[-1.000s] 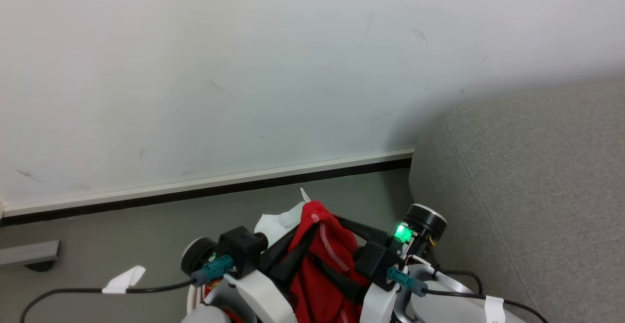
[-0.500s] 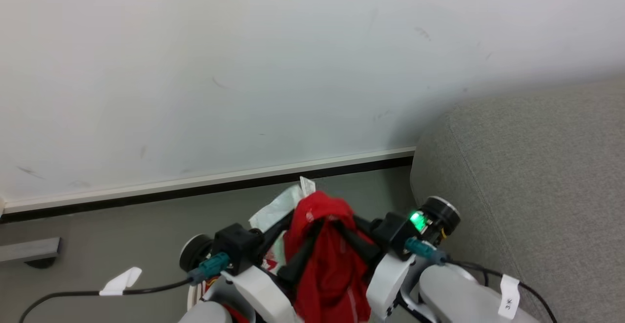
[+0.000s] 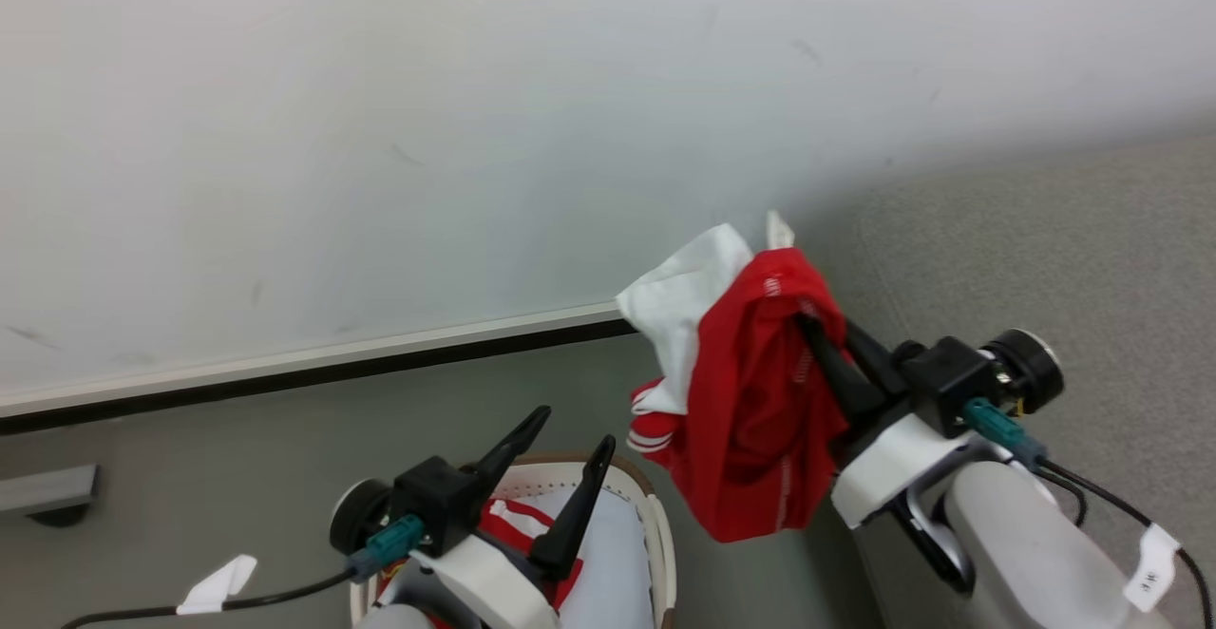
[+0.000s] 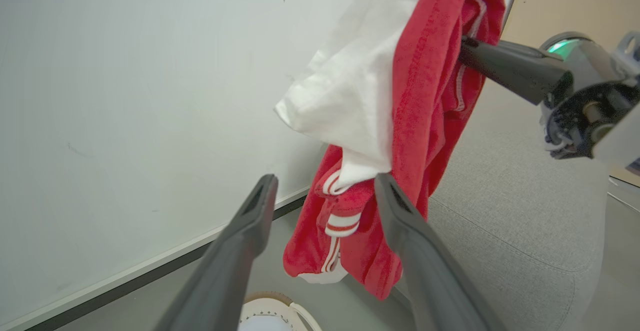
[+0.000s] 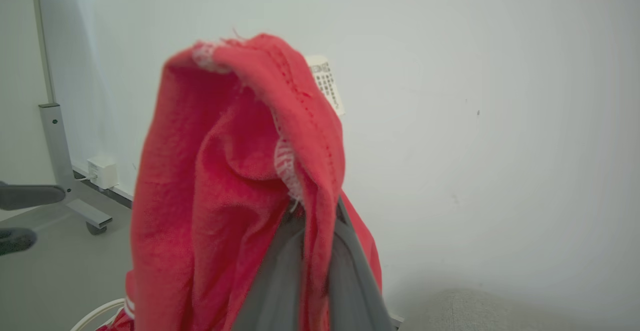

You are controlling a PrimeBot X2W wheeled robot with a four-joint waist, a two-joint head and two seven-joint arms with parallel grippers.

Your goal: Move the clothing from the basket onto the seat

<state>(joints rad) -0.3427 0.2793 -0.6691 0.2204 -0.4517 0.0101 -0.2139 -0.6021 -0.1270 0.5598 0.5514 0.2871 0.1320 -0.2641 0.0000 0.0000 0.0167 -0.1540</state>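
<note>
The garment (image 3: 750,420) is hanging limp at centre right, between the basket (image 3: 657,524) below and the seat (image 3: 1045,258) at right. The right gripper (image 3: 817,344) is pinching a bunched fold near its top. Being soft, light and floppy, it is probably best gripped there. The left gripper (image 3: 573,428) is standing apart, empty, at lower centre.

Basket (image 3: 657,513) on floor (image 3: 237,477), left of seat (image 3: 1045,258); clothing (image 3: 750,401) aloft between them.

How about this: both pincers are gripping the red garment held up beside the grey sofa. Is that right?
Not both. Only the right pincer grips the red garment held up beside the grey sofa; the head view shows the left pincer open and empty above the basket.
</note>
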